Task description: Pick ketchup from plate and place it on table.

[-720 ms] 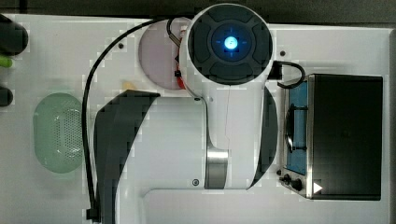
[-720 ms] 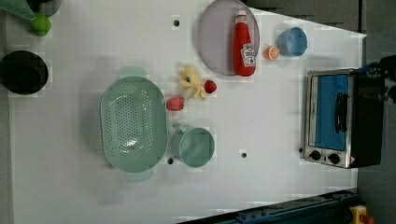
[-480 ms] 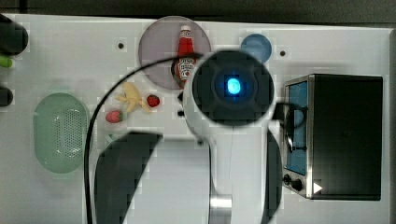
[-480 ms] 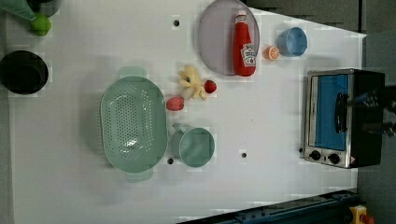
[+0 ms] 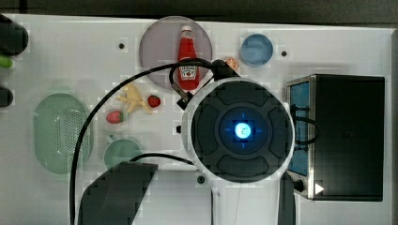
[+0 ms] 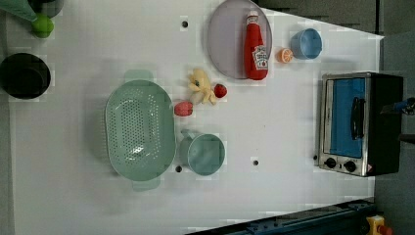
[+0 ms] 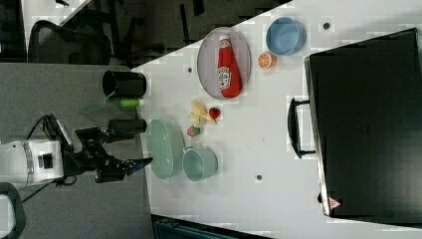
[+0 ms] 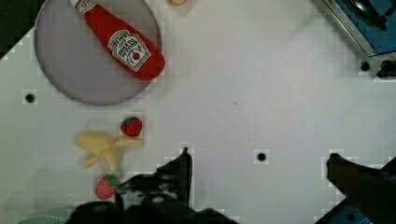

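The ketchup (image 5: pixel 187 58) is a red bottle with a white cap, lying flat on the greyish-mauve plate (image 5: pixel 157 42) at the back of the white table (image 5: pixel 84 56). It also shows in the left view (image 6: pixel 256 46), the right view (image 7: pixel 228 67) and the wrist view (image 8: pixel 123 42). My gripper (image 8: pixel 259 161) is open wide, high above bare table, apart from the plate (image 8: pixel 74 65), with nothing between its fingers. In the right view my gripper (image 7: pixel 139 163) hangs high above the table. In the top view the arm's round wrist (image 5: pixel 241 129) covers the gripper.
A toaster oven (image 5: pixel 338 136) stands at the top view's right. A blue bowl (image 5: pixel 256 49) and an orange slice (image 5: pixel 231 62) lie beside the plate. A banana (image 5: pixel 133 98), two strawberries (image 5: pixel 153 100), a green colander (image 5: pixel 61 133) and a green cup (image 5: pixel 122 152) lie to the top view's left.
In the top view the arm's wrist has moved down and to the right, uncovering the plate and the ketchup. Nothing on the table has moved.
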You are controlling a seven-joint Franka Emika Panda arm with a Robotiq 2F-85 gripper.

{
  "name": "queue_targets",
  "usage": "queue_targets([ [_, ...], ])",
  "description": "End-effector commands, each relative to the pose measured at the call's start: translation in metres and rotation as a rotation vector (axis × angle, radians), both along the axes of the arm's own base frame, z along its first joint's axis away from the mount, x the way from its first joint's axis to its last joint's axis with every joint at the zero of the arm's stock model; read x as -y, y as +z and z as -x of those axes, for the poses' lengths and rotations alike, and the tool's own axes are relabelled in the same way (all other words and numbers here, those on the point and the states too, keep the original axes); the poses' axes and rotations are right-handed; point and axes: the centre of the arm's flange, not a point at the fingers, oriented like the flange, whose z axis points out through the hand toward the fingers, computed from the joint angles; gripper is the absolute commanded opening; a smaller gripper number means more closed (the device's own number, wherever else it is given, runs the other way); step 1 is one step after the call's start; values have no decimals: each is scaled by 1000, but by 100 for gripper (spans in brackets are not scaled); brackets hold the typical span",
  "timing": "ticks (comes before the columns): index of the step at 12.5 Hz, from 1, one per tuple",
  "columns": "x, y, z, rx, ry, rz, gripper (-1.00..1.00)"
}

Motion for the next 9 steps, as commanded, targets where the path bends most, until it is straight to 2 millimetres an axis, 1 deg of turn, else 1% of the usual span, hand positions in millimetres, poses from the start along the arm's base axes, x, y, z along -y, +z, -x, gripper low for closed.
queue_targets([
  [1,0,-36,-25,-41,-10,-4,100],
  [5,-12,-89,-54,-86,76,-15,100],
  [9,-20,-134,-91,-30,240,-28,100],
])
